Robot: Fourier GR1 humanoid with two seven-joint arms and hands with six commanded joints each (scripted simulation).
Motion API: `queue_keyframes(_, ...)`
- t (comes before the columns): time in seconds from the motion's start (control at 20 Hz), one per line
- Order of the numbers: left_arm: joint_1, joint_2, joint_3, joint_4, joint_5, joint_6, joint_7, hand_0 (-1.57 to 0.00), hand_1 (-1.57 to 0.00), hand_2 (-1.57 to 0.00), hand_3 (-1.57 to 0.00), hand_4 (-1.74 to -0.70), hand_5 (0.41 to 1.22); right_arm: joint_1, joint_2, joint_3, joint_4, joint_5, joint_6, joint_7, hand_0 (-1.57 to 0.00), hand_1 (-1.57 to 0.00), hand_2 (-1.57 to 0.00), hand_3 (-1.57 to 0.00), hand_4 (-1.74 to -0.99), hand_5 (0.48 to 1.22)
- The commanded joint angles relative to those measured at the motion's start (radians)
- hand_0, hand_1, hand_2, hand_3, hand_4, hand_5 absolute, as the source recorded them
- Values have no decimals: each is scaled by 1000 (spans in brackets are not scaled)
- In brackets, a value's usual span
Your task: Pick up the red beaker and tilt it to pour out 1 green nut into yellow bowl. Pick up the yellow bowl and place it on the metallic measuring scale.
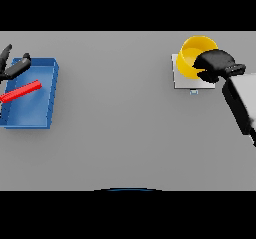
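Note:
The yellow bowl [192, 54] rests on the metallic measuring scale [181, 79] at the far right of the table. My right hand [215, 64] is at the bowl's right rim, fingers curled over its edge and hiding part of it. A red beaker-like bar [21, 92] lies tilted inside a blue tray [44, 114] at the far left. My left hand [14, 68] hovers over the tray's upper left corner with fingers straight, holding nothing. No green nut is visible.
The blue tray sits against the table's left edge. The scale has a small display tab [194, 91] on its near side. My right forearm [240, 100] crosses the right edge of the view.

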Motion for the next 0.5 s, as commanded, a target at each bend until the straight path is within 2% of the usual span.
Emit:
queue_keyframes(0.0,1,5,2,-4,3,-6,1,1,1,1,1,-845,788,-4,10,1,13,1,-3,4,-1571,-1571,-1382,-1417,-1741,1221)
queue_keyframes(0.05,2,5,2,-1,2,-5,6,1,1,1,1,-844,783,-2,4,1,8,-2,1,-13,-1571,-1571,-1374,-1448,-1741,1221)
queue_keyframes(0.1,0,8,1,3,-3,-3,6,1,1,1,1,-842,780,-11,10,-1,16,-2,3,3,-1571,-1571,-1404,-1376,-1741,1221)
queue_keyframes(0.15,-1,9,2,3,1,-9,8,1,1,1,1,-838,779,1,8,3,11,-4,8,-2,-1565,-1496,-1437,-1249,-1741,1221)
queue_keyframes(0.2,0,14,5,11,1,-13,1,1,1,1,1,-836,775,5,4,4,0,-5,18,-3,-1558,-1428,-1343,-1110,-1682,1221)
queue_keyframes(0.25,4,10,6,7,5,-12,5,1,1,1,1,-837,773,8,7,3,-4,-8,21,11,-1471,-1285,-1178,-959,-1632,1145)
queue_keyframes(0.3,3,11,5,7,5,-14,-4,1,1,1,1,-836,774,0,10,-10,6,-21,29,9,-1335,-1125,-1007,-816,-1592,1074)
queue_keyframes(0.45,5,5,7,-5,8,-5,2,1,1,1,1,-839,764,1,15,-29,5,-46,61,38,-757,-673,-579,-476,-1513,923)
